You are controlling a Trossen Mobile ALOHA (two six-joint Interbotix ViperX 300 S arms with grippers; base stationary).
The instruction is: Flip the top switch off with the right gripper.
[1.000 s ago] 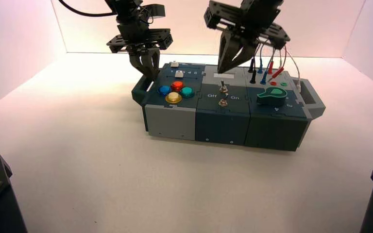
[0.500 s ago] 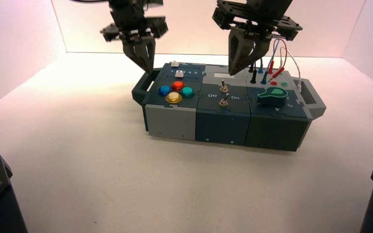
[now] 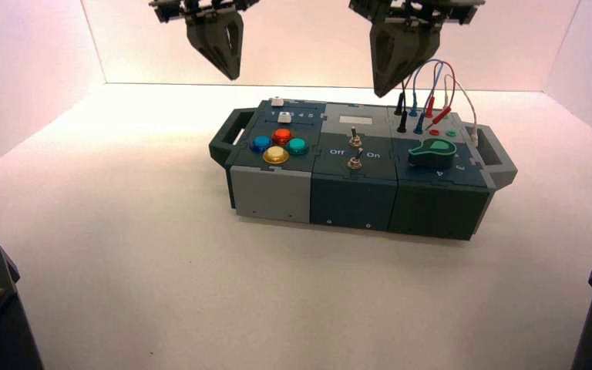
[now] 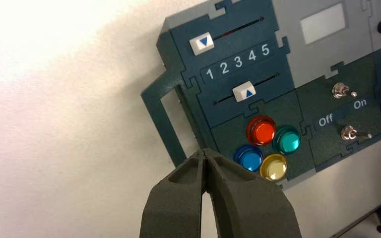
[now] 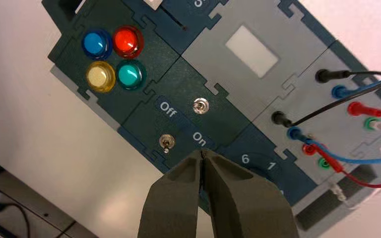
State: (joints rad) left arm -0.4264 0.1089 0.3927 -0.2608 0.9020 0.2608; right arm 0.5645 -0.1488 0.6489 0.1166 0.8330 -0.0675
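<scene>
From here I lose the green rotary knob behind my right gripper — mostly, it seems — in the right wrist view.

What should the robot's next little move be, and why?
Probably lift the right end effector farther away without touching anything: the top switch already leans toward "Off", while the bottom switch leans toward "On". The left end effector hovers beyond the box's far left side.
</scene>
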